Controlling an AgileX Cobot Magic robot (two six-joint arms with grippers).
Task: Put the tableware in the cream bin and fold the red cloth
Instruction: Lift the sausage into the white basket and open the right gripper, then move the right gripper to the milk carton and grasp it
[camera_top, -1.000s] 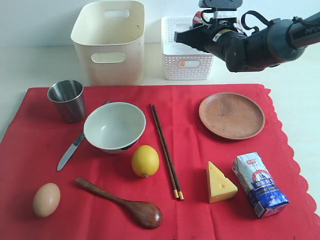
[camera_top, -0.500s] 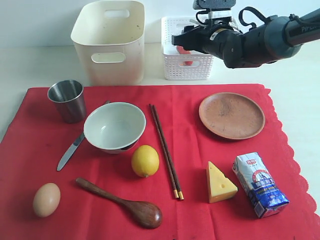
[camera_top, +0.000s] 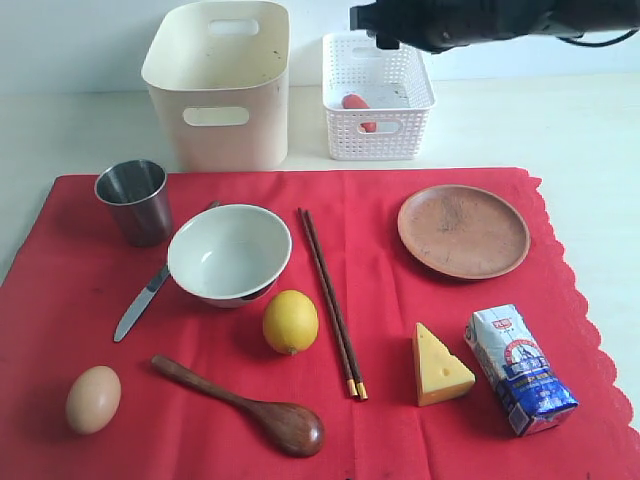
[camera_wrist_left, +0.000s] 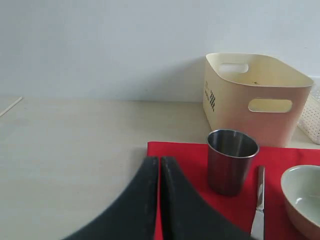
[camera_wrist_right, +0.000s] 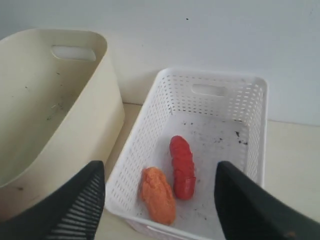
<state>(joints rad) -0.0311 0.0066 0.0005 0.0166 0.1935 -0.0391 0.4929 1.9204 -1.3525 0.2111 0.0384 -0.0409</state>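
Next, open the clenched left gripper (camera_wrist_left: 159, 160) and take the round, thin-walled steel cup (camera_wrist_left: 232, 162), ahead and to the right of its tips, by the rim: probably light, rigid, slippery. Leave alone the right gripper (camera_wrist_right: 157, 172), spread wide and empty above the white lattice plastic basket (camera_wrist_right: 225, 97).

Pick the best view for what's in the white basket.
Right wrist: it looks straight into the basket, showing a red piece and an orange piece. Exterior shows only red bits; left wrist just its edge.
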